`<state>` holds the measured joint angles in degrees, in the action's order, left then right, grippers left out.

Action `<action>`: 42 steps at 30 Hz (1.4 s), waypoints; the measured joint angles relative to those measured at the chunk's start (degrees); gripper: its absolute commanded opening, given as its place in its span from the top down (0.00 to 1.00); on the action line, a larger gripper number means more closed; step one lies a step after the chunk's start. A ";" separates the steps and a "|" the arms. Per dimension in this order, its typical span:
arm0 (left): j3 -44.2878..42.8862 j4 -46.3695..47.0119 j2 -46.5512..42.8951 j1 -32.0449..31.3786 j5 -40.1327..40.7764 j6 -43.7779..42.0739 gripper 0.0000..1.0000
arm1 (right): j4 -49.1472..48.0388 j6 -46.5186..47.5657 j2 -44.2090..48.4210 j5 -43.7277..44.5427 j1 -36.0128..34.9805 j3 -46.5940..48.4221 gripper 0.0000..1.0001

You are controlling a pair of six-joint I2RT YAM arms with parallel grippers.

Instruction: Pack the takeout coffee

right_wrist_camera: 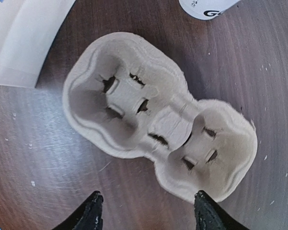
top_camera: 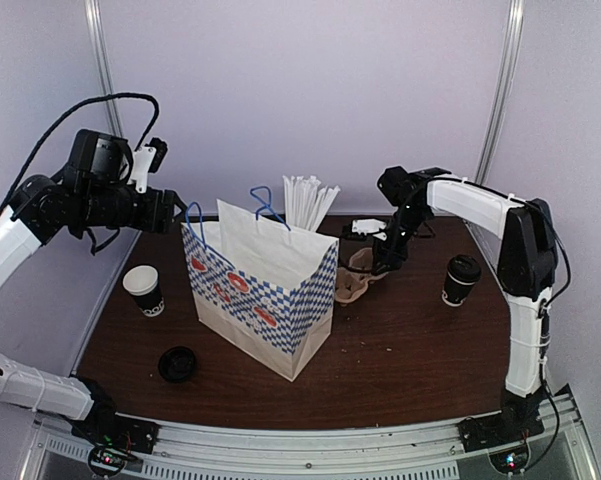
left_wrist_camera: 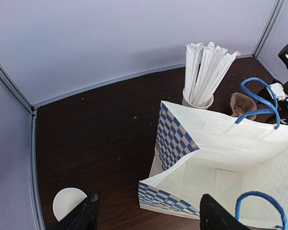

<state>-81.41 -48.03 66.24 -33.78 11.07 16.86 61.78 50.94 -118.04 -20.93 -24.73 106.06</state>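
Counted on the table (top_camera: pixel 410 350):
- one checked paper bag (top_camera: pixel 265 295), standing open
- two black cups
- one loose black lid (top_camera: pixel 178 363)
- one white cup of straws (top_camera: pixel 310 205)
- one pulp cup tray (top_camera: pixel 358 282) with two wells

Of the black cups, the takeout coffee (top_camera: pixel 461 279) is the lidded one. It is seen upright at the right side of the table, beyond the tray and well apart from the bag. The open cup (top_camera: pixel 143 290) stands left of the bag.

Left gripper (top_camera: pixel 176 212): held above the bag's left edge, fingers (left_wrist_camera: pixel 88 214) spread wide, nothing grasped.

Right gripper (top_camera: pixel 385 262): poised over the tray, fingers (right_wrist_camera: pixel 93 213) parted, nothing clamped. Whether a tip grazes the tray's near rim cannot be told.

The coffee and the loose lid are shown only by the top view. The bag's inside floor is shown by the left wrist view alone. The slits in the tray's wells are made out only in the right wrist view.
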 measured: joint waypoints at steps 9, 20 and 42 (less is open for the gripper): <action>0.48 -0.09 -1.68 0.00 -0.42 0.61 0.27 | 1.22 7.48 -8.37 1.75 0.00 3.19 0.31; 1.22 -0.07 -2.29 0.00 -0.96 0.98 0.27 | -4.48 8.31 -8.74 8.59 0.00 -4.37 0.46; 3.13 0.09 -2.56 0.00 -1.49 1.81 0.27 | -3.28 -10.75 3.72 9.57 -5.29 -20.74 0.60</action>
<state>-78.28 -47.94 63.68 -33.78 9.58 18.68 58.50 40.18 -114.32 -11.35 -30.02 85.32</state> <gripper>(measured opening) 0.734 0.390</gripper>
